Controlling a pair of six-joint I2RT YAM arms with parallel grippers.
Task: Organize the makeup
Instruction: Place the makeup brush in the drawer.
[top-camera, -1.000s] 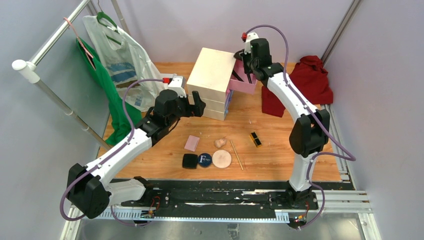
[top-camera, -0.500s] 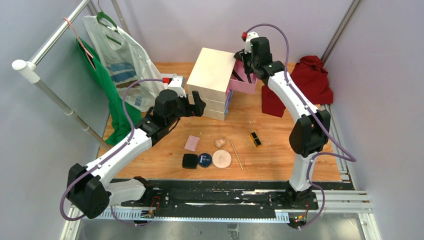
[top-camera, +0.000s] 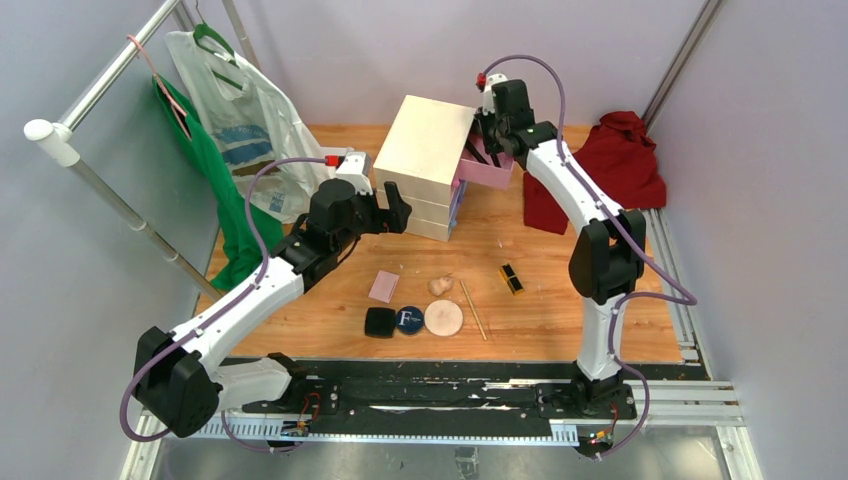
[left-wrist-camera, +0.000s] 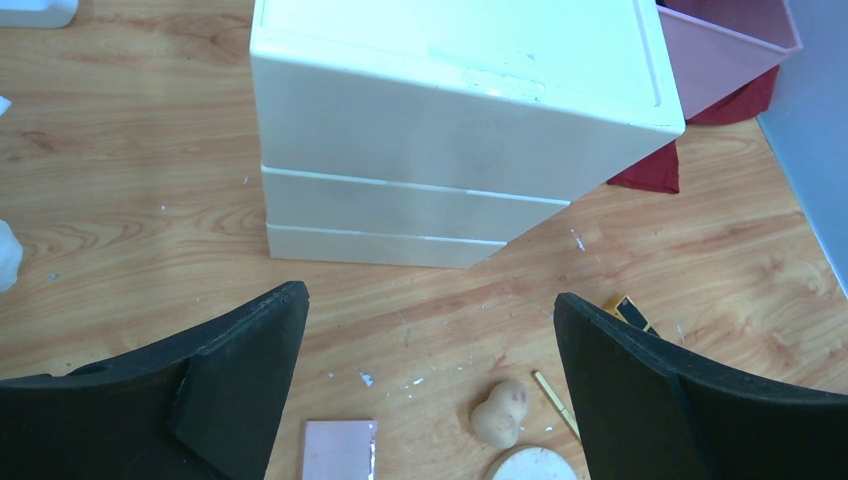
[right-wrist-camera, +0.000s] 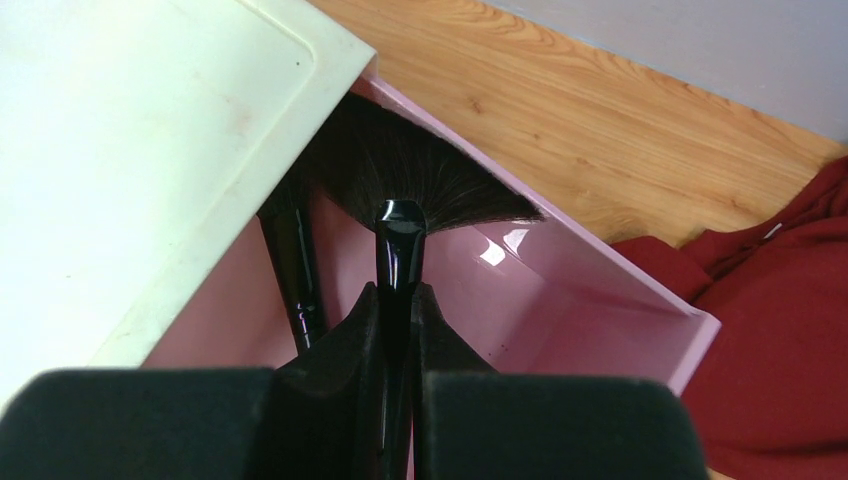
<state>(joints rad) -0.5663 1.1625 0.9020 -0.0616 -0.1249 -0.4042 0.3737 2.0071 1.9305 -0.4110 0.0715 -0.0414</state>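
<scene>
The right gripper (right-wrist-camera: 395, 310) has its jaws pinching the glossy handle of the black fan brush (right-wrist-camera: 400, 225). The brush's bristles spread inside the open pink drawer (right-wrist-camera: 590, 300), partly under the overhanging top of the cream chest (top-camera: 425, 150) at the upper centre of the overhead view. The step in hand appears to be laying this brush in the drawer. To do it well, the arm should sink until the handle is close to the drawer floor. It should keep the bristles from being crushed against the chest's edge and set the brush alongside the other black handle (right-wrist-camera: 295, 270) at the drawer's left. The jaws should part only a little, and the arm should then rise straight up, clear of the pink wall. The left gripper (left-wrist-camera: 430, 330), jaws spread wide and holding nothing, hangs over the bench (top-camera: 560, 320) in front of the chest. Waiting on the bench at lower centre are the pink square (top-camera: 384, 286), black square compact (top-camera: 379, 322), round navy compact (top-camera: 408, 320), beige round puff (top-camera: 443, 318), beige sponge (top-camera: 439, 286), pencil (top-camera: 473, 309) and black-gold lipstick (top-camera: 512, 279).
</scene>
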